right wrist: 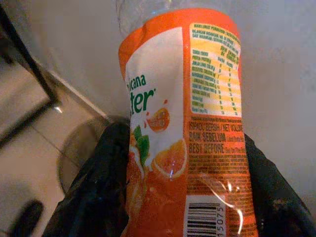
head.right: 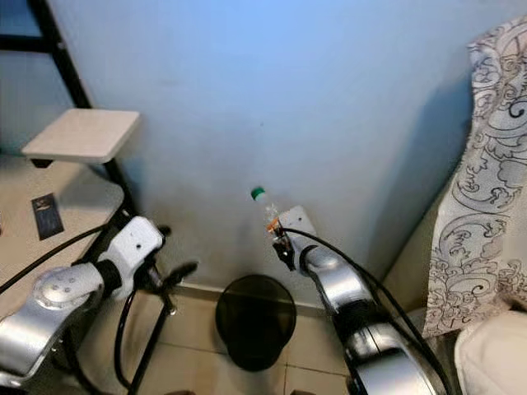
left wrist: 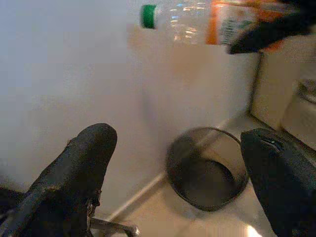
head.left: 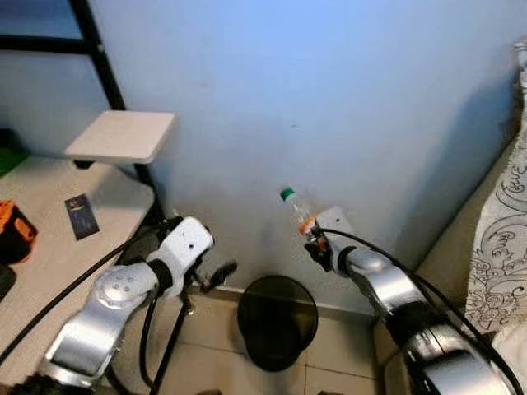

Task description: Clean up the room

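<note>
I read this as the last step for one item: my right gripper is clamped on one orange-labelled plastic bottle, green cap up, held above the rear rim of the one black waste bin, so the drop is left. My left gripper, beside the bin, has jaws wide and empty. Beyond the bin I count one wall, one white shelf.

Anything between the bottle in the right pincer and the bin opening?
Nothing visible. The right pincer holds the bottle in front of the wall, above the open black bin on the floor. The left pincer sits open off to the bin's left side.
</note>
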Available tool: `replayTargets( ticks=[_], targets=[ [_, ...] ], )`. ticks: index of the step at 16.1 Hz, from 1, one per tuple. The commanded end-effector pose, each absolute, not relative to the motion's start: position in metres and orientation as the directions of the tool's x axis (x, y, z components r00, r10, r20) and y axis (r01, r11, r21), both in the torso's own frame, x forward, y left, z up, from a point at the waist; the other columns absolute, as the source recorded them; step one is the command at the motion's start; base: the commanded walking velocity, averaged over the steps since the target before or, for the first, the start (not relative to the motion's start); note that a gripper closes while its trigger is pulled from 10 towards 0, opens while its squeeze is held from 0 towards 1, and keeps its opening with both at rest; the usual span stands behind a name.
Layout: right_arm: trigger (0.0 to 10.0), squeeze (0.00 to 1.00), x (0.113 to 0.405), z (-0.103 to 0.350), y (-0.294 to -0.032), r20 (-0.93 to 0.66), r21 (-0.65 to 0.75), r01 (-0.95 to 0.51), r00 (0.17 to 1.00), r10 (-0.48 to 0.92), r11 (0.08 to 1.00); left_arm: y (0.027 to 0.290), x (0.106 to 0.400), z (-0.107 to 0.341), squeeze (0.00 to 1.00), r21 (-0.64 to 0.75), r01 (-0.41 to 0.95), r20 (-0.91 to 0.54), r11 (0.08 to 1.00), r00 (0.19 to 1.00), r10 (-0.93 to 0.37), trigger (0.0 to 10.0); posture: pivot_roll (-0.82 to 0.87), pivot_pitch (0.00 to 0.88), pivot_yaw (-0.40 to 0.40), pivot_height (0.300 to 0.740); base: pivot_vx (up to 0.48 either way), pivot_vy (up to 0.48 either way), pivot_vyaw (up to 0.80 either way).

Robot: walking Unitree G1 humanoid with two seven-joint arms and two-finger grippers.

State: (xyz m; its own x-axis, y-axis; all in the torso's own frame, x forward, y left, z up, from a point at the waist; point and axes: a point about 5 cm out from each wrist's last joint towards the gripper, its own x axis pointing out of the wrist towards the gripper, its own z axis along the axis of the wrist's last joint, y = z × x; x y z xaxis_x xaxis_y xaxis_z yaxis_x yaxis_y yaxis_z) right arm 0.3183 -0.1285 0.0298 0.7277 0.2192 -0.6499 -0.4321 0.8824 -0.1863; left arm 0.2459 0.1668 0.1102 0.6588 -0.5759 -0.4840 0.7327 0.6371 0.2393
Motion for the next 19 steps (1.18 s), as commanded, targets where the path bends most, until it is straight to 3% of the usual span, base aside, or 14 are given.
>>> replayTargets(
  ticks=[1, 4, 6, 12, 19],
  targets=[
    [10.0, 0.0, 0.326, 0.032, -0.129, -0.647, -0.234, -0.393, 0.745, 0.16, 0.889, 0.164, 0.247, 0.118, 0.0, 0.246, 0.789, -0.489, 0.563, 0.603, -0.63, 10.0, 0.02, 0.0, 0.018, 0.74, 0.0, 0.0, 0.0],
    [10.0, 0.0, 0.331, 0.031, -0.12, -0.654, -0.264, -0.427, 0.738, 0.165, 0.865, 0.166, 0.247, 0.12, 0.0, 0.252, 0.817, -0.507, 0.519, 0.569, -0.648, 10.0, 0.04, 0.0, 0.009, 0.74, 0.0, 0.0, 0.0],
    [10.0, 1.0, 0.331, 0.029, -0.116, -0.659, -0.294, -0.441, 0.736, 0.155, 0.848, 0.167, 0.247, 0.121, 0.0, 0.252, 0.822, -0.508, 0.512, 0.562, -0.652, 10.0, 0.04, 0.0, 0.005, 0.74, 0.0, 0.0, 0.0],
    [10.0, 1.0, 0.323, 0.018, -0.112, -0.679, -0.284, -0.462, 0.715, 0.164, 0.84, 0.168, 0.247, 0.121, 0.0, 0.254, 0.82, -0.507, 0.512, 0.564, -0.652, 10.0, 0.04, 0.0, 0.008, 0.74, 0.0, 0.0, 0.0],
    [10.0, 1.0, 0.315, 0.011, -0.119, -0.636, -0.121, -0.382, 0.738, 0.224, 0.916, 0.165, 0.243, 0.12, 0.0, 0.227, 0.794, -0.478, 0.564, 0.595, -0.646, 10.0, 0.04, 0.0, 0.006, 0.74, 0.0, 0.0, 0.0]
  ],
)
